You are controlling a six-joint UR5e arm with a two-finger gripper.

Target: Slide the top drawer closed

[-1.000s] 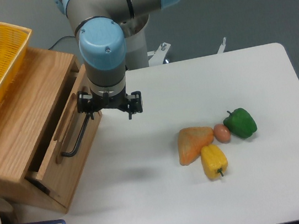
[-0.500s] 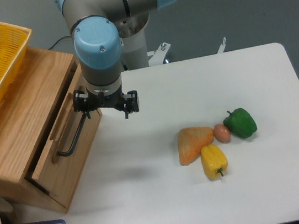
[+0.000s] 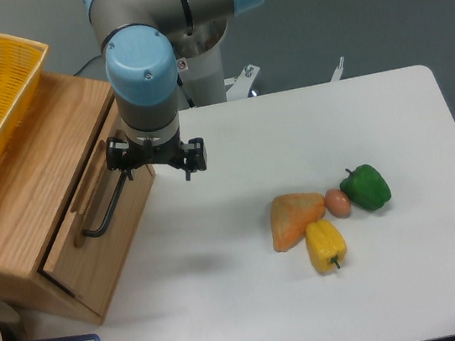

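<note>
Since a second ago my gripper (image 3: 155,158) slid left and the top drawer (image 3: 104,230) went in with it, now nearly flush in the wooden cabinet (image 3: 19,195). Jaws spread wide, left finger against the drawer front by the black handle (image 3: 103,212).

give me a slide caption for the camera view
Claw pressed at the nearly closed top drawer, peppers off to the right.
</note>
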